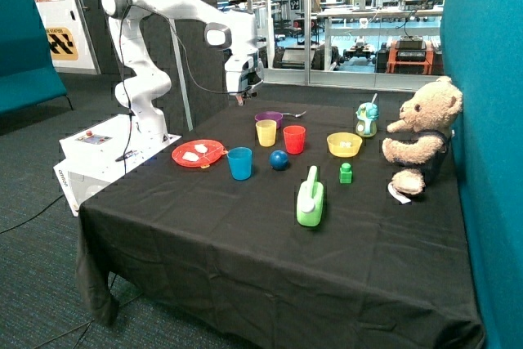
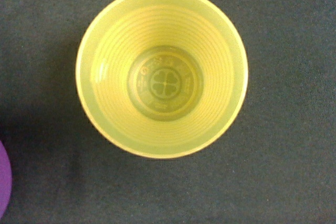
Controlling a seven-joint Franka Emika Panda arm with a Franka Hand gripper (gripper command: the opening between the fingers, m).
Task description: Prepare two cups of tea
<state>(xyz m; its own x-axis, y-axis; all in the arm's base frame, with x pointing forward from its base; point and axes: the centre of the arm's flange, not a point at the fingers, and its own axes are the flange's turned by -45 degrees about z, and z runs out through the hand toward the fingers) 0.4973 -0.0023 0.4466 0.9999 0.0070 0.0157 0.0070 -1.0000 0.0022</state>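
The yellow cup (image 1: 266, 132) stands upright on the black tablecloth, between a purple bowl and a red tumbler. In the wrist view the yellow cup (image 2: 161, 72) fills the picture from straight above, and it is empty inside. The blue cup (image 1: 239, 163) stands nearer the front, beside a red plate (image 1: 214, 158). White tea lumps (image 1: 195, 153) lie on that plate. My gripper (image 1: 243, 97) hangs high above the table's back edge, over the yellow cup and apart from it. It holds nothing that I can see.
A purple bowl (image 1: 268, 118) with a spoon sits behind the yellow cup; its rim shows in the wrist view (image 2: 4, 179). Also on the table: a red tumbler (image 1: 294, 139), blue ball (image 1: 279, 160), yellow bowl (image 1: 344, 145), green jug (image 1: 310, 199), green block (image 1: 346, 172), teal toy (image 1: 367, 118), teddy bear (image 1: 421, 132).
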